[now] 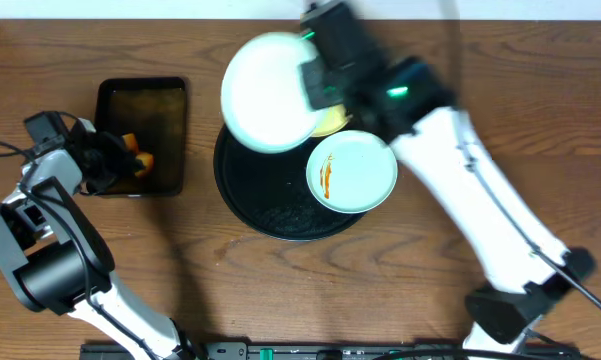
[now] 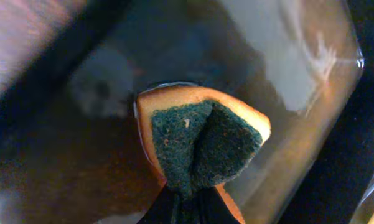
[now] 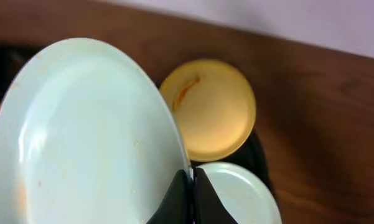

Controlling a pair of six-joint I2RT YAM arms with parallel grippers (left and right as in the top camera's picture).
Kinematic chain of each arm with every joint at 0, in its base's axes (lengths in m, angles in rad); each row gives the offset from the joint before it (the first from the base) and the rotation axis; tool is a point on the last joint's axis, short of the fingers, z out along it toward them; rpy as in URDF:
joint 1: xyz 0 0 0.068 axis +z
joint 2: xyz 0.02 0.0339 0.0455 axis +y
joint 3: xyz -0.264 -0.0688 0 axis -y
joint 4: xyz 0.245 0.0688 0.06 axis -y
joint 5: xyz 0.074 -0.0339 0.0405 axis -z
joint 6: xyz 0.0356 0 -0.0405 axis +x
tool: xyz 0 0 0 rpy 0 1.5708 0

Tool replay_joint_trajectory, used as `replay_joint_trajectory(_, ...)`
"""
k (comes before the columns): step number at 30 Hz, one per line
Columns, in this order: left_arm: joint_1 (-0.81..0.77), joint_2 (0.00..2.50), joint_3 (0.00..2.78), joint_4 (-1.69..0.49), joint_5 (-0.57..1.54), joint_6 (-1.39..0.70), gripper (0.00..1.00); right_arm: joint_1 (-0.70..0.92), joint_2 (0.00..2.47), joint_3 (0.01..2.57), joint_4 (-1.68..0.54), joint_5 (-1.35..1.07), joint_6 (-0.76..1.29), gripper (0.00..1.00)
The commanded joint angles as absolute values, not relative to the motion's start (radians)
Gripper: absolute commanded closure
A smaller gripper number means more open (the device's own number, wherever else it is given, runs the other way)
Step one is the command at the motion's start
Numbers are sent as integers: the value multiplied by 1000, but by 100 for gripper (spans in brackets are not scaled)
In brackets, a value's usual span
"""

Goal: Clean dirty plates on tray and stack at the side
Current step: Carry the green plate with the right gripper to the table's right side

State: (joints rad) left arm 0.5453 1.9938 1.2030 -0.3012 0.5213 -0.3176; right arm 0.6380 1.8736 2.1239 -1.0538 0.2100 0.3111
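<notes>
My right gripper [image 1: 310, 80] [image 3: 191, 186] is shut on the rim of a pale mint plate [image 1: 265, 92] [image 3: 87, 137], held tilted above the back left of the round black tray [image 1: 245, 195]. A second mint plate [image 1: 352, 172] [image 3: 243, 196] with an orange sauce streak lies on the tray's right side. Behind it sits the pale yellow plate [image 3: 211, 112], streaked too and mostly hidden under my right arm in the overhead view. My left gripper [image 1: 120, 160] [image 2: 190, 202] is shut on a folded orange sponge with a green scrub face [image 2: 199, 140], down in the rectangular tray.
A smaller rectangular black tray [image 1: 142, 100] [image 2: 267, 56] holding brownish liquid stands at the left of the wooden table. The table's back edge meets a pale wall. Cables run along the left and front edges.
</notes>
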Motion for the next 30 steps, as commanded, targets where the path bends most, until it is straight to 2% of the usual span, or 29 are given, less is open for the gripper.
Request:
replay_joint_trajectory(1, 587, 2007, 1217, -326, 453, -316, 92, 554, 1845, 2141, -1094, 89, 365, 99)
replay_joint_trajectory(4, 611, 2007, 1217, -353, 396, -316, 92, 488, 1846, 2141, -1134, 88, 389, 99)
replay_joint_trajectory(12, 622, 1996, 1220, -342, 474, -315, 92, 358, 1846, 2141, -1156, 88, 389, 99)
replay_joint_trajectory(30, 639, 1890, 1223, -361, 396, -221, 93, 350, 1846, 2141, -1188, 90, 388, 99)
